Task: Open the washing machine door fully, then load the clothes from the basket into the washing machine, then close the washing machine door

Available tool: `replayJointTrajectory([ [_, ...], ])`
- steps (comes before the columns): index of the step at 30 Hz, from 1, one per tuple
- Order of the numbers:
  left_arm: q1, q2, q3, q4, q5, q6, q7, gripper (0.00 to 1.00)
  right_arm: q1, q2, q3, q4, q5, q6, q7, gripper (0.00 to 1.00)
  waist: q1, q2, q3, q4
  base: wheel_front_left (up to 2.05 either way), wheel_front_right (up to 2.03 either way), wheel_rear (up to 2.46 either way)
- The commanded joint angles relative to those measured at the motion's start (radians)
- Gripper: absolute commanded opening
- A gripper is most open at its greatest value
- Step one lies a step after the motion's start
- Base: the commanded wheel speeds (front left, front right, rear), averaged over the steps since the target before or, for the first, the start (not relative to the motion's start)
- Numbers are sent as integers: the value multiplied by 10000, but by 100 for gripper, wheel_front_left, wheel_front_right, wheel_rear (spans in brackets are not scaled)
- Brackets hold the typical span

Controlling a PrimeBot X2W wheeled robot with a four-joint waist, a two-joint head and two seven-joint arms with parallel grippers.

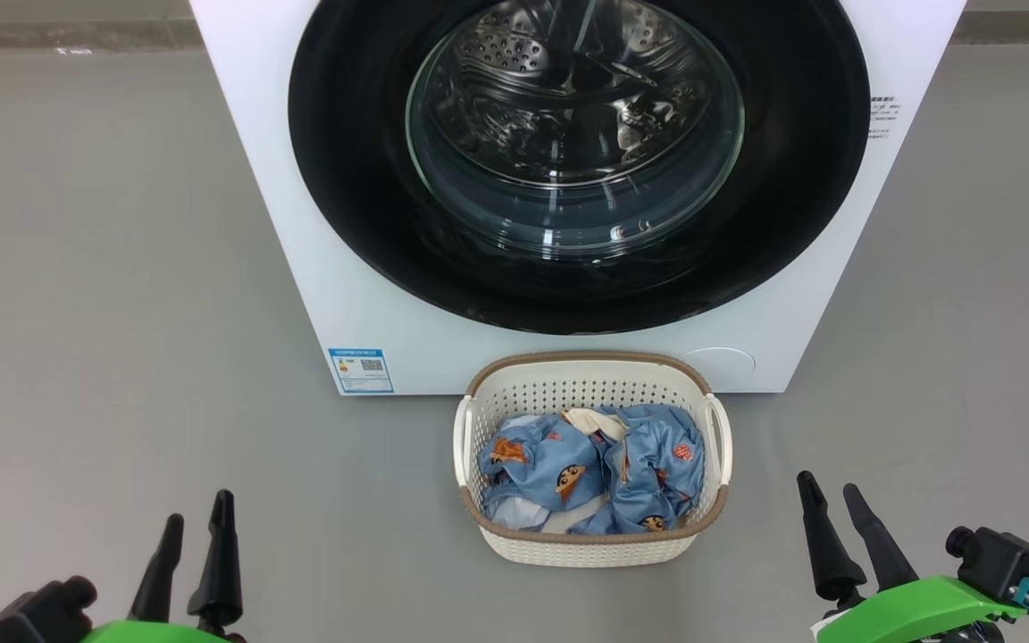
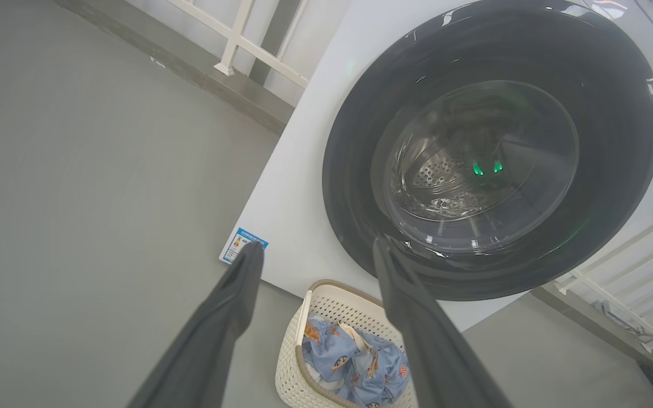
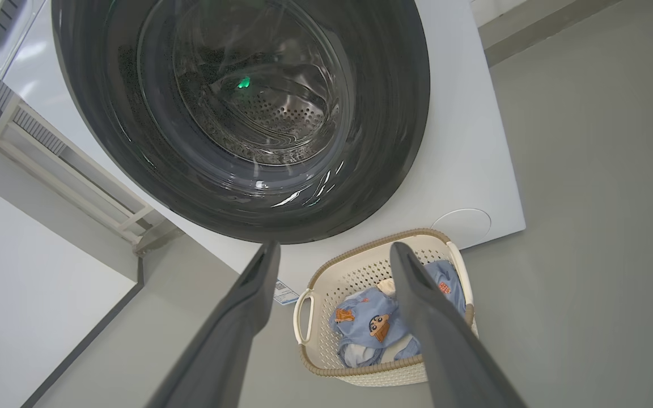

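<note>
The washing machine door (image 1: 575,134) is shut, so the clothes (image 1: 586,473) sit in the basket (image 1: 586,359) just before the washing machine (image 1: 282,223). The left hand (image 1: 200,506) and right hand (image 1: 828,482) hang released and empty, farther from it.
</note>
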Motion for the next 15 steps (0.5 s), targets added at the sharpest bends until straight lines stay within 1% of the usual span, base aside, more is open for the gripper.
replayJointTrajectory([
  [1,-83,239,191,-355,448,-20,-193,100,-247,-36,259,-296,-485,11,-194,100,0,0,7,-5,0,0,0],
  [5,-56,270,156,-398,767,-21,-277,100,-252,-34,284,-305,-801,12,-279,100,0,0,15,-12,0,0,0],
  [15,38,380,65,-548,1908,-24,-589,100,-220,-21,372,-384,-2011,13,-593,100,0,0,43,-27,0,0,0],
])
